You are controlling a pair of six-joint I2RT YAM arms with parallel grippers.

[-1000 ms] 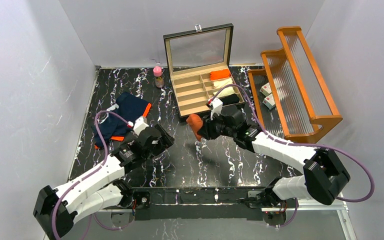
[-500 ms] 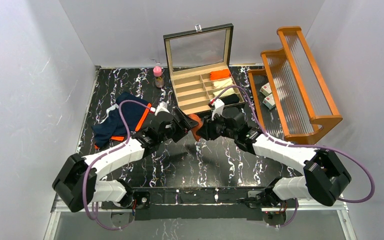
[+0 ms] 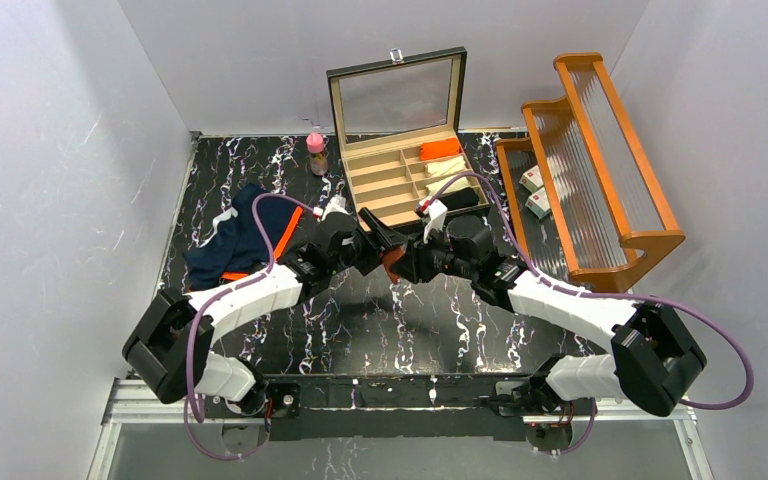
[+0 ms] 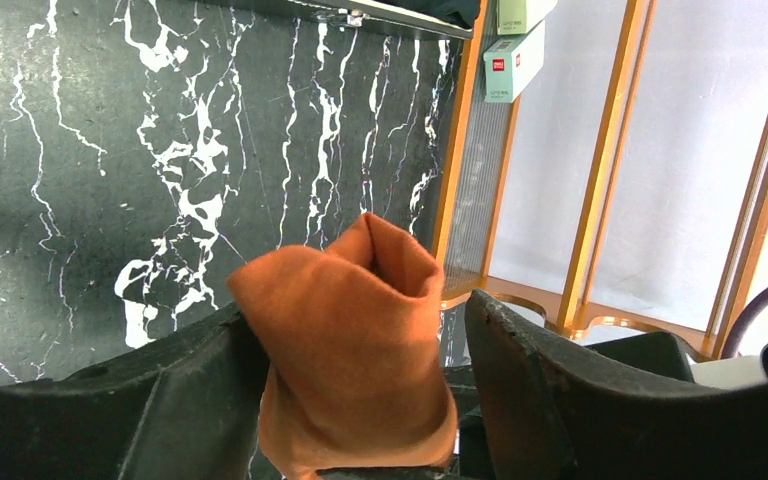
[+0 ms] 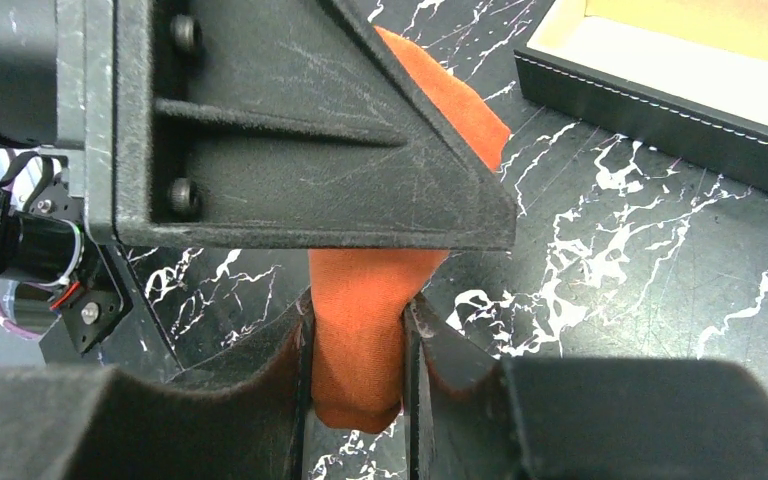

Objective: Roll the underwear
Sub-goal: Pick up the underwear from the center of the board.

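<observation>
A rust-orange underwear roll (image 3: pixel 391 263) hangs well above the table in front of the box, with my right gripper (image 3: pixel 407 262) shut on it. In the right wrist view its fingers (image 5: pixel 290 370) pinch the roll's (image 5: pixel 360 330) lower end. My left gripper (image 3: pixel 378 246) is open and straddles the same roll (image 4: pixel 350 350). One of its fingers (image 4: pixel 200 370) touches the cloth and the other stands a little apart. The navy underwear with orange trim (image 3: pixel 235 245) lies crumpled at the left of the table, with no gripper on it.
An open compartment box (image 3: pixel 385 200) stands at the back and holds orange, cream and black rolls. A pink-capped bottle (image 3: pixel 315 152) stands left of it. A wooden rack (image 3: pixel 600 160) with small cartons (image 3: pixel 535 192) fills the right side. Grey walls enclose the table.
My left arm has swung right from beside the navy underwear and brought its open jaws around the orange roll, narrowing slightly. The right gripper has kept holding the roll in place.
</observation>
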